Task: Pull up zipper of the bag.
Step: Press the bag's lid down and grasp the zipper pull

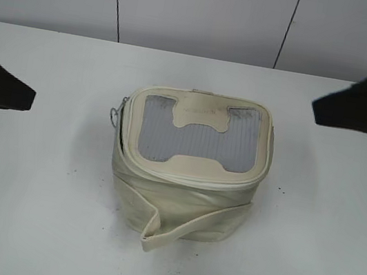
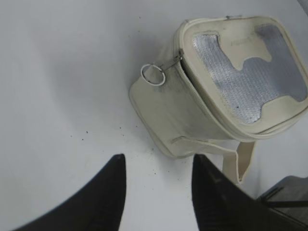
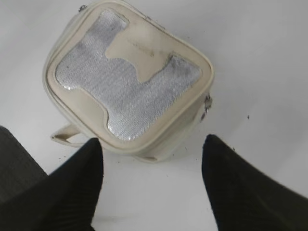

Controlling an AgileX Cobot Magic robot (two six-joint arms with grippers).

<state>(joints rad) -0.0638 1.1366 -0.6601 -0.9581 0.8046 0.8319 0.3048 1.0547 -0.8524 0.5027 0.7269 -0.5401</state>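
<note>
Strap (image 1: 176, 230): 1 | bag (image 1: 187, 180): 1 | zipper (image 2: 185, 79) ring pulls: 1 seen | left gripper (image 2: 156, 185), right gripper (image 3: 151, 178): both spread, empty

A cream bag (image 2: 202, 110) with a grey mesh top panel (image 2: 250, 72) rests on a white table (image 2: 62, 72), beyond the left gripper (image 2: 156, 192), whose two dark fingers (image 2: 108, 192) are spread apart. A silver ring pull (image 2: 153, 74) on the zipper (image 2: 192, 91) hangs ahead, between the jaws. A strap (image 2: 243, 161) trails past the right finger.
</note>
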